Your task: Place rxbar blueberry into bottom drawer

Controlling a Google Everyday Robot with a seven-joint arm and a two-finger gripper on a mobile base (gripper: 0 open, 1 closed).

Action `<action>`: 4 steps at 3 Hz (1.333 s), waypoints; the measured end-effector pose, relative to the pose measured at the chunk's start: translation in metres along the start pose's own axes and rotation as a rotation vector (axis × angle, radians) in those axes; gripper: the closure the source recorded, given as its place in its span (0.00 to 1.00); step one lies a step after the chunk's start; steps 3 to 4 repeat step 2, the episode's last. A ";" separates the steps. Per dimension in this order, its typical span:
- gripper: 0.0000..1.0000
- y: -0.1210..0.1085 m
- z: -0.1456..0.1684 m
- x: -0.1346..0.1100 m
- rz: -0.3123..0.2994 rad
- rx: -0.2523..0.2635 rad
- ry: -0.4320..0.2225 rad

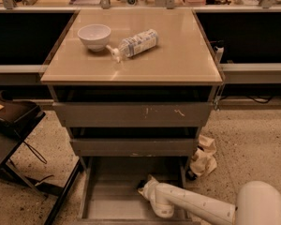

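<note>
The bottom drawer [107, 203] is pulled out below the cabinet and shows its plain grey floor. My white arm reaches in from the lower right. My gripper [143, 185] is low inside the drawer, near its back middle. A small dark shape sits at the gripper's tip. I cannot tell whether that shape is the rxbar blueberry or part of the gripper. The bar shows nowhere else.
A white bowl [94, 35] and a pump bottle lying on its side [135, 43] are on the cabinet top [178, 60]. The upper drawer [131, 114] and middle drawer [131, 146] stick out slightly. A black chair [11, 125] stands at the left. Crumpled paper [203, 158] lies on the floor at the right.
</note>
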State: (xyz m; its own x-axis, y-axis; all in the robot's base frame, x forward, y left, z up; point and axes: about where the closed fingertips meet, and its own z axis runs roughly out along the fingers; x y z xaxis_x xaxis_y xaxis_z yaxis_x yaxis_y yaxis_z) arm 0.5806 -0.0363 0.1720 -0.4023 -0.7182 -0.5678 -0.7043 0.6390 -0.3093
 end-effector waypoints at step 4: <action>0.00 0.000 0.000 0.000 0.000 0.000 0.000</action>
